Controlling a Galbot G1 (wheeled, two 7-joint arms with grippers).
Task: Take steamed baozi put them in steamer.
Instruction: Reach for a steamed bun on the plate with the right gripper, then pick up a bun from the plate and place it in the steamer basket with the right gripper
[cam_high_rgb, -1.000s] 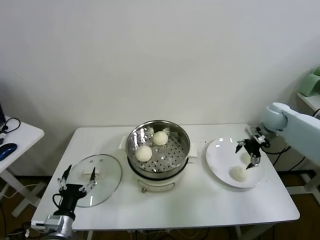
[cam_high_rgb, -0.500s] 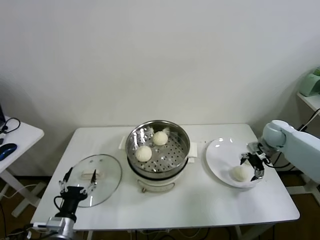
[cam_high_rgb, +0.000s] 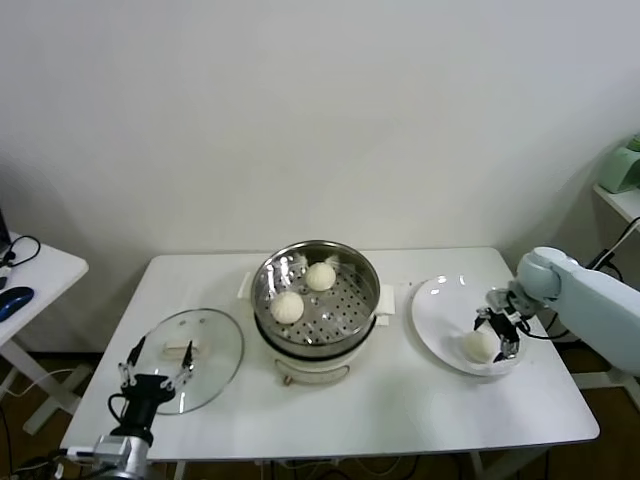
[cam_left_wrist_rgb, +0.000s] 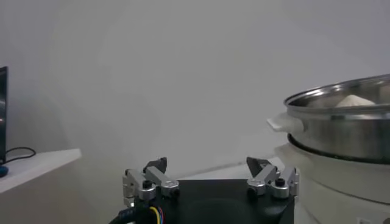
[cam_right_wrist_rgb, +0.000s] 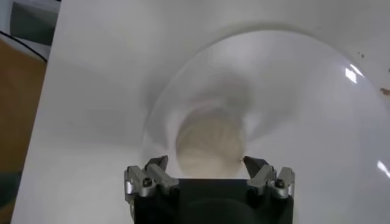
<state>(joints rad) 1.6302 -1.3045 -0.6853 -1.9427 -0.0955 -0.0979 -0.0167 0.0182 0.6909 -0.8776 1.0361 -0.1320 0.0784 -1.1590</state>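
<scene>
The steamer (cam_high_rgb: 316, 290) stands mid-table with two steamed baozi (cam_high_rgb: 287, 306) (cam_high_rgb: 320, 276) inside; its steel rim (cam_left_wrist_rgb: 341, 122) also shows in the left wrist view. A third baozi (cam_high_rgb: 480, 345) lies on the white plate (cam_high_rgb: 445, 315) at the right. My right gripper (cam_high_rgb: 497, 334) is low over that plate and open. In the right wrist view the baozi (cam_right_wrist_rgb: 210, 143) sits just ahead of the gripper (cam_right_wrist_rgb: 205, 163), between its spread fingertips, untouched. My left gripper (cam_high_rgb: 153, 372) (cam_left_wrist_rgb: 208, 165) waits open at the table's front left, holding nothing.
A flat glass lid (cam_high_rgb: 190, 358) lies left of the steamer, just behind my left gripper. A small side table (cam_high_rgb: 30, 270) with a blue mouse (cam_high_rgb: 12, 300) stands at far left. A green object (cam_high_rgb: 625, 165) sits on a shelf at far right.
My right gripper has dropped lower and moved toward the front of the plate, ending open at the baozi there. The left arm has barely shifted.
</scene>
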